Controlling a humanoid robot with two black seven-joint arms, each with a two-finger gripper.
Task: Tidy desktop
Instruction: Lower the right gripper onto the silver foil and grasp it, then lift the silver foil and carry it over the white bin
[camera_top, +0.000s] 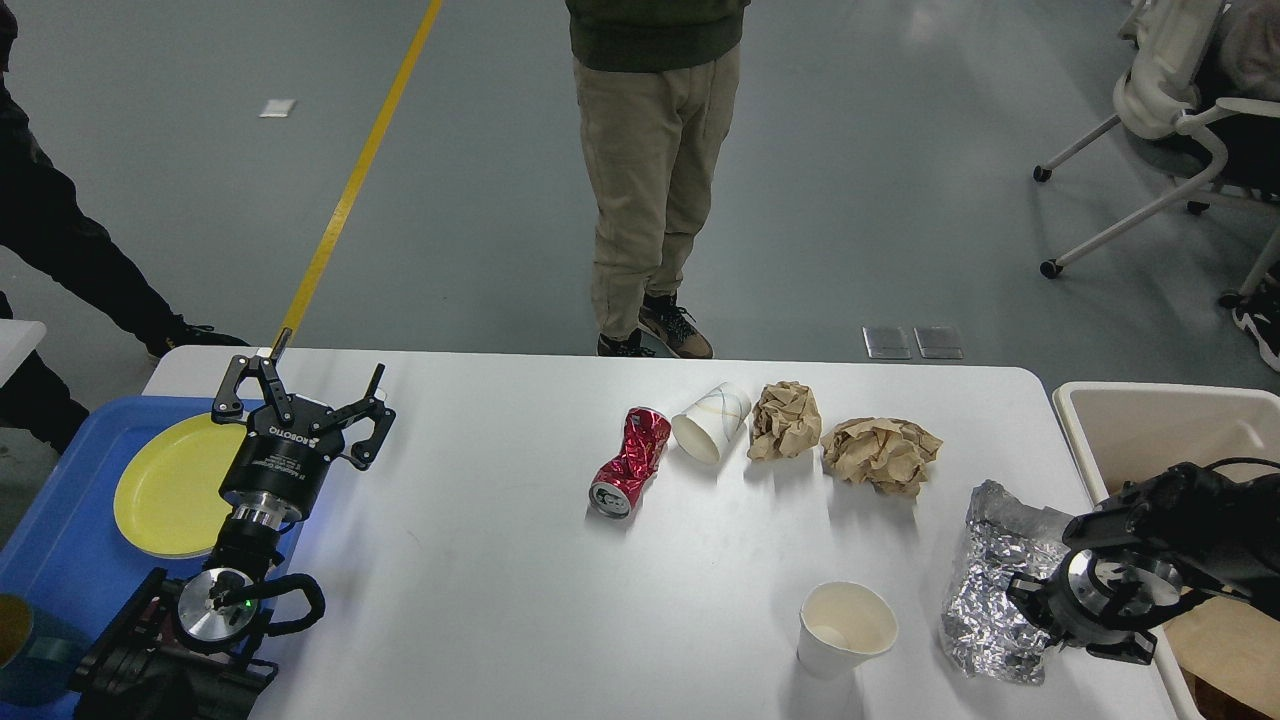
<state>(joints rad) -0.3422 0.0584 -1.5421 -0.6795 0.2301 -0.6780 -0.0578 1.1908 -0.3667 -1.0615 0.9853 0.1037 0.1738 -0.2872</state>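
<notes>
The white desktop carries a crushed red can, a paper cup lying on its side, two brown crumpled paper balls, and an upright white cup near the front. A crumpled sheet of silver foil sits bunched up at the front right. My right gripper is pressed into the foil's right side and shut on it, its fingertips hidden in the foil. My left gripper stands open over the desktop's left end, holding nothing.
A blue tray with a yellow plate lies beside the desktop's left edge. A beige bin stands just past the right edge. A person stands at the far edge, and an office chair is at the back right.
</notes>
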